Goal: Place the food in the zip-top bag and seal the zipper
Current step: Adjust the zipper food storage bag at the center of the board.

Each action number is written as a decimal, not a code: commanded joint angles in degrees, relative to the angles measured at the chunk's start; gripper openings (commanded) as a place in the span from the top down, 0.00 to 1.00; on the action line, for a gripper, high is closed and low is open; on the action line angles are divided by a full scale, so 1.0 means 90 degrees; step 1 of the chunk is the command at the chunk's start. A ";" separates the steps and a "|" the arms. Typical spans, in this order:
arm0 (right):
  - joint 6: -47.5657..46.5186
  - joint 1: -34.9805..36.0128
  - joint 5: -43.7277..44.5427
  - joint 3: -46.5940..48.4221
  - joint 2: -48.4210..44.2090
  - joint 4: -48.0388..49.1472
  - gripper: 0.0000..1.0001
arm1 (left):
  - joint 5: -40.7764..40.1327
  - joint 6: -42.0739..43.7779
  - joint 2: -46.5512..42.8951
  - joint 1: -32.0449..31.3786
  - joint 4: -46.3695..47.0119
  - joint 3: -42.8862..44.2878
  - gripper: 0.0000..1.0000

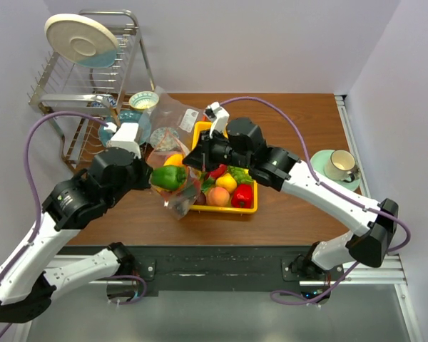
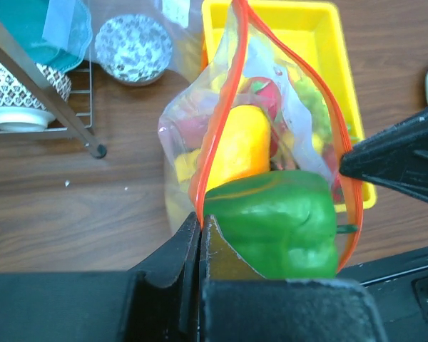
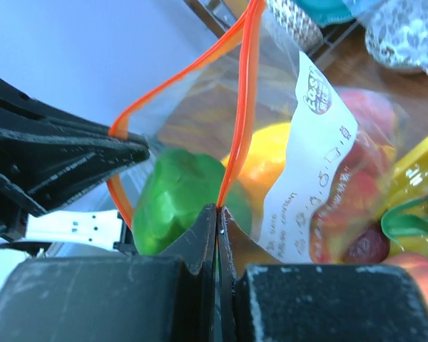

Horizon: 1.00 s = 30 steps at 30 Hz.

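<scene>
Zip-top bag (image 2: 178,135), limp slippery film sagging with food (image 2: 278,221); left gripper (image 2: 200,224) and right gripper (image 3: 218,214) pinch its seemingly stiffer zipper (image 3: 243,92).

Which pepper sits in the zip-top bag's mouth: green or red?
The green pepper, filling the zip-top bag's open mouth; the red pepper lies in the yellow tray.

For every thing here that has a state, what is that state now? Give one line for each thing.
left gripper: shut on the zipper
right gripper: shut on the zipper
zipper: unsealed, its two sides spread apart
zip-top bag: mouth open, partly filled
green pepper: in the bag's mouth
yellow tray: holds a peach and a red pepper
cup: upright
</scene>
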 commanded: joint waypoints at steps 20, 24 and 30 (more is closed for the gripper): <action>-0.0132 0.0023 -0.0446 0.0793 0.0223 -0.0065 1.00 | 0.0080 -0.0671 -0.0296 -0.0037 0.0880 -0.1614 1.00; -0.0103 0.0033 -0.0388 0.0346 0.0242 0.0043 1.00 | -0.0859 -0.0300 0.0083 -0.0037 -0.0106 0.0353 1.00; 0.0199 0.0033 -0.0495 -0.0583 0.0262 0.0345 1.00 | -0.0715 -0.0075 0.0271 -0.0027 -0.0296 0.0598 1.00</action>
